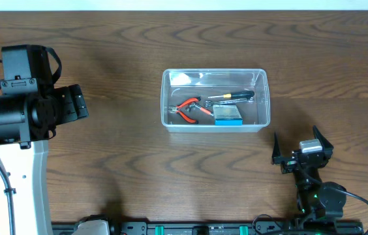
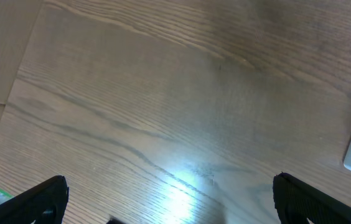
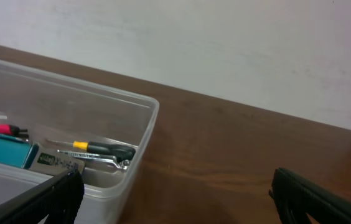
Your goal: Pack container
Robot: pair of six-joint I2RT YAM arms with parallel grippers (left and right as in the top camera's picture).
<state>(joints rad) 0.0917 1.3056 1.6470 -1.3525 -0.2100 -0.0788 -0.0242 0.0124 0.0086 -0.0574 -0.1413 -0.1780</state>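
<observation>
Container [image 1: 166, 98]: clear, see-through plastic on my feed.
Pliers [image 1: 187, 108]: red-orange handles, dark head.
Handled tool [image 1: 231, 96]: I read 1 yellow band on a dark grip.
Small box [image 1: 227, 115]: blue with white.
Table [image 1: 106, 150]: dark brown, wavy wood grain.
Left gripper [image 2: 169, 199]: black.
Right gripper [image 3: 175, 196]: black.
Wall [image 3: 225, 43]: plain off-white.

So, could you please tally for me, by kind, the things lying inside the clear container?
Red-handled pliers: 1
Yellow-and-black-handled tool: 1
Blue-and-white box: 1
Silver wrench: 1
Small red tool: 1
Total: 5 in the container.
</observation>
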